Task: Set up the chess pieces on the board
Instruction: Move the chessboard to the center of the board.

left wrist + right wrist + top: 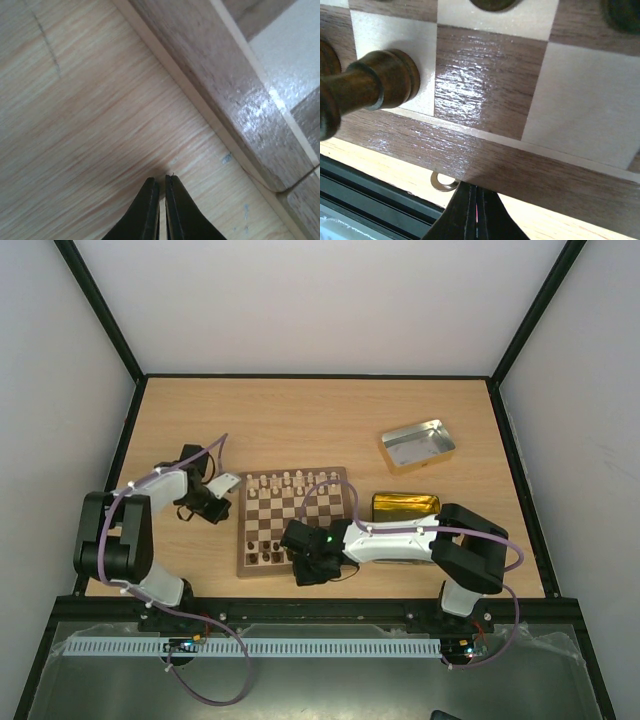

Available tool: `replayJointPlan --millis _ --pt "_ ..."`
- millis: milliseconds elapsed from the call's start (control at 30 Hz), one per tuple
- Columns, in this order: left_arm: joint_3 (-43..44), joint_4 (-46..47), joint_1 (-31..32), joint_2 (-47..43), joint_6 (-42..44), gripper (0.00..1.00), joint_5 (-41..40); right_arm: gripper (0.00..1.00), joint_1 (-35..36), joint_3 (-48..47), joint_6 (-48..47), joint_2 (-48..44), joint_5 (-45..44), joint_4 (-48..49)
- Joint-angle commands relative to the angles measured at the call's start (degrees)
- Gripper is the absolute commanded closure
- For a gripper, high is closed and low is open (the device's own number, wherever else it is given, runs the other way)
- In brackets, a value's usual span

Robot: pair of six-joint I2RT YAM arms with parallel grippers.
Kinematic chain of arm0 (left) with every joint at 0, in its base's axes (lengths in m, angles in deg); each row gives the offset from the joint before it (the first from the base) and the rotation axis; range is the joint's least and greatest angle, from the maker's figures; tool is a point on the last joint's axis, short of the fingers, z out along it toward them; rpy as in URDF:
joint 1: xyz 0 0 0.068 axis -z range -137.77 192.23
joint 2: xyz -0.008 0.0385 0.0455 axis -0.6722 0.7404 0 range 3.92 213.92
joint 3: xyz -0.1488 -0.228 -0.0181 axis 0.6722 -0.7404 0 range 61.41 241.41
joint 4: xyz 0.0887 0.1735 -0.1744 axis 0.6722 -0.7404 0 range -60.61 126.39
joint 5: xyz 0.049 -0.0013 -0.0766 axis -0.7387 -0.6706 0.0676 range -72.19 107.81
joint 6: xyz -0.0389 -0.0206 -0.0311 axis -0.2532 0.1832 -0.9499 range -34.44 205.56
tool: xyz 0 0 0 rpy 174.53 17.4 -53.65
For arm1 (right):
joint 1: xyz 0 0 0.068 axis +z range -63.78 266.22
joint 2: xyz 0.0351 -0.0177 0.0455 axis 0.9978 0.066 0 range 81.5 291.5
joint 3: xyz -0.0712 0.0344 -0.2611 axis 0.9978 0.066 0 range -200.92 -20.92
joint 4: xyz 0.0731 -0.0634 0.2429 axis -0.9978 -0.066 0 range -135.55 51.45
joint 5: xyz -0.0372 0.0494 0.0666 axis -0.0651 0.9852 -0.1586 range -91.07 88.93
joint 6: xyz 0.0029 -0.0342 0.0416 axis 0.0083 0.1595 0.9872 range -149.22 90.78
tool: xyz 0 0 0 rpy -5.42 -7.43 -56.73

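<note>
As appears, board (485, 100) underlies end effector (475, 189).

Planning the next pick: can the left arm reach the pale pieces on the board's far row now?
Probably yes. The left gripper sits over the table beside the left edge of the board, near the pale pieces, with nothing between. Its shut, empty jaws must open first.

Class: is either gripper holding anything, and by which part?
Nothing is held. The left gripper is shut, empty, over the table; the right gripper is shut, empty, by the edge of the board.
</note>
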State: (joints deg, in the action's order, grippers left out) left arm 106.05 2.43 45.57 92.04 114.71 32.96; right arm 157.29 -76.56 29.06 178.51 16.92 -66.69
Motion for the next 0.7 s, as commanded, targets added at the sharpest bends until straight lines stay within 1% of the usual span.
replayJointPlan --millis 0,300,667 --pt "1.4 1.3 0.2 2.0 -1.6 0.93 2.5 0.98 -0.9 -1.5 -0.8 0.2 -2.9 -1.3" --pt "4.4 1.1 0.6 5.0 -3.9 0.93 5.4 0.98 -1.1 -1.9 -1.5 0.8 -2.7 -1.3" --pt "6.9 2.1 3.4 7.3 -6.4 0.93 5.8 0.98 -1.4 -2.7 -2.5 1.9 -2.4 -1.3"
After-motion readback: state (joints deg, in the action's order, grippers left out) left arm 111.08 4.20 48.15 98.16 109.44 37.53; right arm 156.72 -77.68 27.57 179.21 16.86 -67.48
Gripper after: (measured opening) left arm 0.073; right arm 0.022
